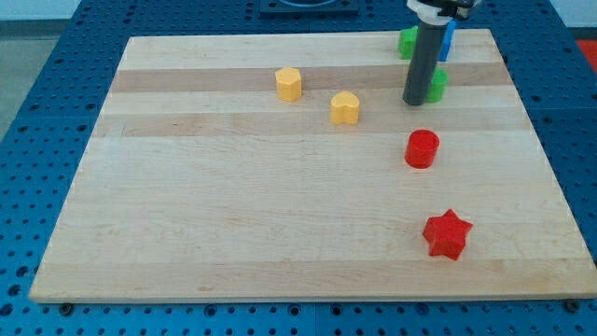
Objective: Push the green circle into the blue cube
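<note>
A green block [437,85], partly hidden behind the rod, sits near the view's top right; its shape cannot be made out. My tip [415,101] rests on the board just left of it, touching or nearly touching. A blue block [449,39] shows partly behind the rod at the top edge, above the green block. Another green block [408,42] sits just left of the rod at the top edge.
A yellow hexagon [289,84] and a yellow heart-like block [345,108] lie left of the tip. A red cylinder [422,148] is below the tip, and a red star [447,234] lower right. The wooden board [233,215] ends close behind the blue block.
</note>
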Motion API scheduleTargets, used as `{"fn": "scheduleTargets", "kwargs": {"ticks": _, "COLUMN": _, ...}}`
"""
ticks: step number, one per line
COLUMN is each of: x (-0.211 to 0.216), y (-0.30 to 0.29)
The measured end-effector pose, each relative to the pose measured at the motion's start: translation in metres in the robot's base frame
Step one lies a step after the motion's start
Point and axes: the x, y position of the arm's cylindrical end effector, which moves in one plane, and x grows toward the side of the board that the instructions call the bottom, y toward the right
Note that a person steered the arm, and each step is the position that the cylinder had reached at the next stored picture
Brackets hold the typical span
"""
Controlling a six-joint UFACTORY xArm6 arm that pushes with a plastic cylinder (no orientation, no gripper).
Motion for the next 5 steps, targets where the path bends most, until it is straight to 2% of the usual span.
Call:
{"fn": "scheduleTargets", "kwargs": {"ticks": 3, "x": 0.015, "y": 0.021}}
{"fn": "scheduleTargets", "kwargs": {"ticks": 5, "x": -0.02, "y": 0.021}}
